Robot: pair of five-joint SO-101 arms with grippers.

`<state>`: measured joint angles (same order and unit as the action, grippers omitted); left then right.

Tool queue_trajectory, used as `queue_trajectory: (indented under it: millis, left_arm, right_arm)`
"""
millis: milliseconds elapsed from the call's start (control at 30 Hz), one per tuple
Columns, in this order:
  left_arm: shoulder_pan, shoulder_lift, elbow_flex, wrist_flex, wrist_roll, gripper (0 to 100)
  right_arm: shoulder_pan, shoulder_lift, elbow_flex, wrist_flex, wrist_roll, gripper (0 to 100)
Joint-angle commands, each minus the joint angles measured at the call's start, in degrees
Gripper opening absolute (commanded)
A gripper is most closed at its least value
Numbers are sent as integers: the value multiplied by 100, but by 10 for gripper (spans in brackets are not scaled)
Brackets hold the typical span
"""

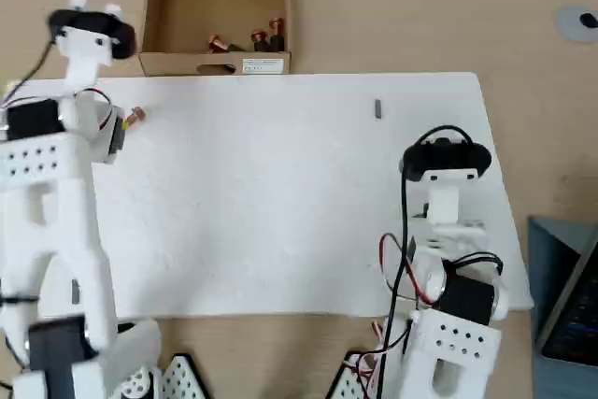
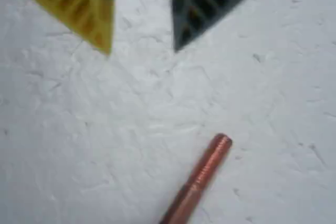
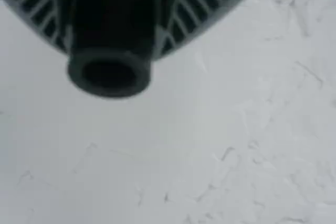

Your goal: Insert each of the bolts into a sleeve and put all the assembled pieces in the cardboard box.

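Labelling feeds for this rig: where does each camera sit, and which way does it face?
High view: fixed above the table, looking down on the white mat, cardboard box, left arm and right arm.
Left wrist view: on the left arm, facing down at the mat; its open jaws show, a copper bolt beyond.
Right wrist view: on the right arm, facing the mat; its jaws hold a black sleeve.
Shared: the bolt also shows in the high view, beside the left arm.

Left gripper (image 2: 140, 44): fingers apart, empty, near the cardboard box (image 1: 168, 64) front corner.
Right gripper (image 3: 111, 35): fingers clamped on sleeve (image 3: 109, 73), well apart from the cardboard box.
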<state>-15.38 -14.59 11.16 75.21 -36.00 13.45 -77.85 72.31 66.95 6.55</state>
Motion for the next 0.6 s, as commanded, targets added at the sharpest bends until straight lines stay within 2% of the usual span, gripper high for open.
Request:
queue_trajectory:
  millis: [0,333,567]
  left_arm:
    - [-53,576,-387,-62,-290,78]
    - [-97,2774,-2101,-53,-1626,125]
    - [-229,4356,-3736,-53,-2101,125]
  right_arm:
    - [110,-66,-31,-105,35,10]
    - [84,-66,-31,-114,9,10]
    - [66,-66,-40,-325,9,10]
